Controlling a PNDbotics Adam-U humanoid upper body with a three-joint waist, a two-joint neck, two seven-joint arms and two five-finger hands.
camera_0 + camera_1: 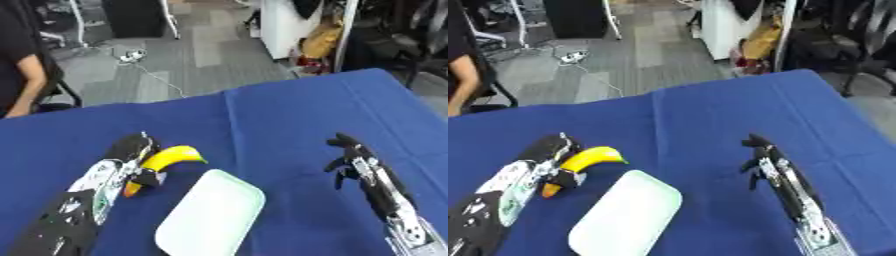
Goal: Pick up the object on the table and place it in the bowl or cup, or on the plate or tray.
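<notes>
Where grey carpet (149,75) ends, blue tablecloth (289,120) spreads creased.

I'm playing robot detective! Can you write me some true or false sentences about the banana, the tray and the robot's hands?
1. The left hand holds the banana. True.
2. The banana lies on the tray. False: it is beside the white tray, in the hand.
3. The tablecloth is red. False: it is blue.
4. The right hand holds nothing. True.
5. The tray has food on it. False: nothing lies on it.
</notes>
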